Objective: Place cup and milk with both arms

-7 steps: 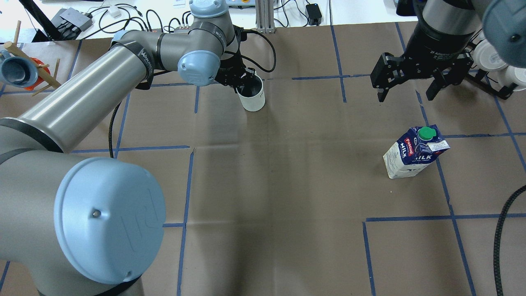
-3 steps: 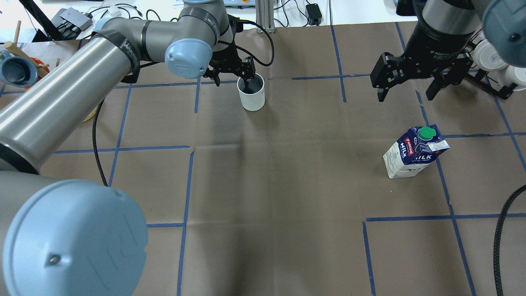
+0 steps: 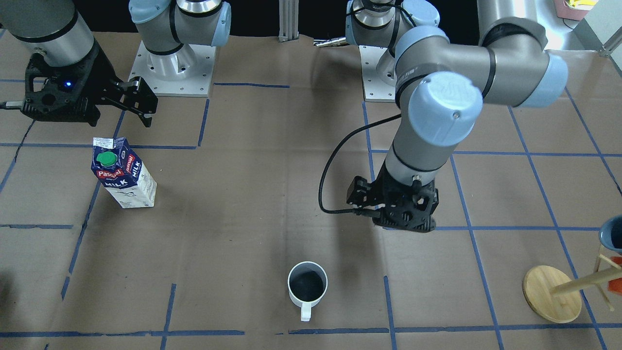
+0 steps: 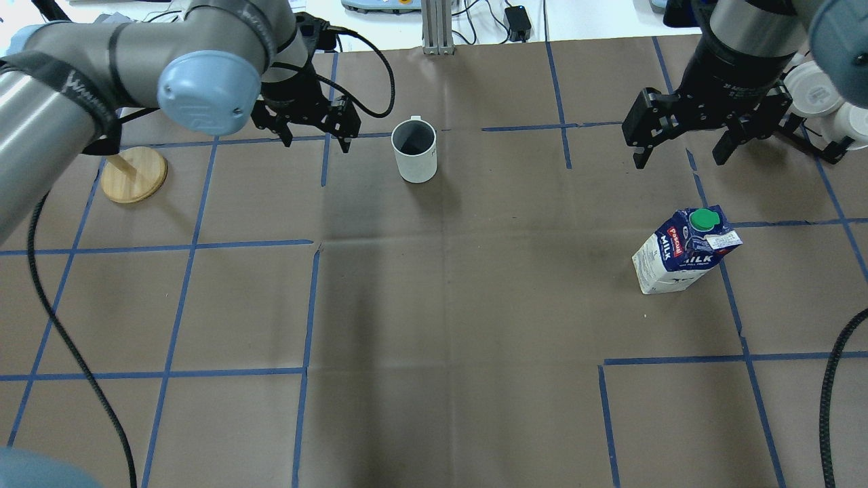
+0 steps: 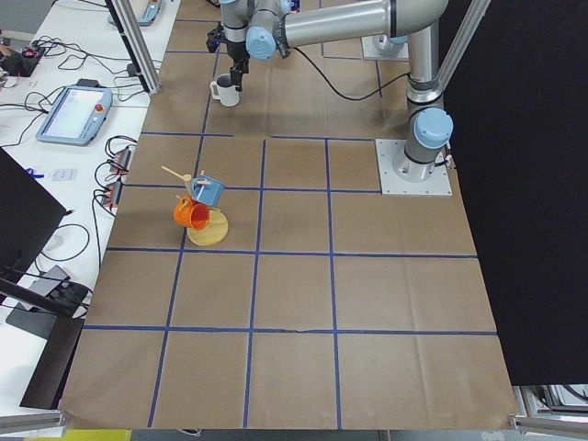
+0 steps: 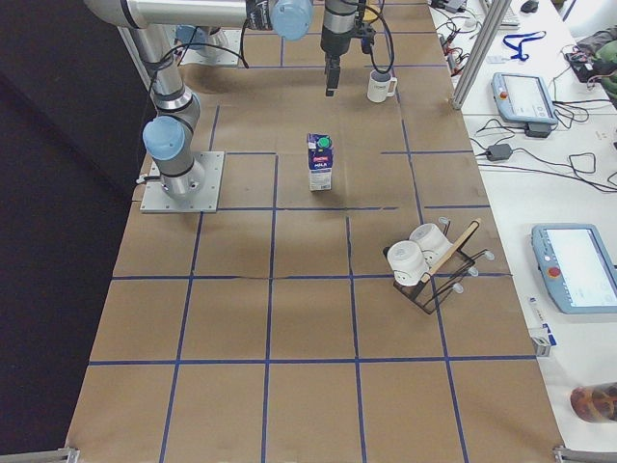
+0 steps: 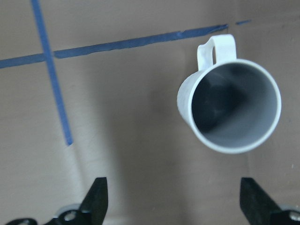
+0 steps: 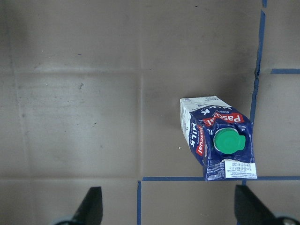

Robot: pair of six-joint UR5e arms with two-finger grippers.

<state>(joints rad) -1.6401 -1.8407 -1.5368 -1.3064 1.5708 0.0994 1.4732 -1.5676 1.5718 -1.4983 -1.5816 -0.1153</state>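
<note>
The white cup (image 4: 414, 150) stands upright on the brown paper at the far middle, with its handle towards the far edge. It also shows in the front view (image 3: 307, 287) and the left wrist view (image 7: 232, 110). My left gripper (image 4: 317, 139) is open and empty, just left of the cup and apart from it. The milk (image 4: 685, 252) carton stands upright on the right, green cap up, and also shows in the front view (image 3: 122, 173) and the right wrist view (image 8: 218, 137). My right gripper (image 4: 679, 152) is open and empty, above the table beyond the carton.
A wooden mug tree (image 4: 134, 174) stands at the far left and holds a blue and an orange mug (image 5: 193, 214). A black rack with white cups (image 4: 814, 95) stands at the far right. Blue tape lines cross the paper. Cables lie along the far edge.
My left gripper has pulled its finger out of the cup, let it go and moved left. The cup stays in place. My right gripper has barely shifted.
</note>
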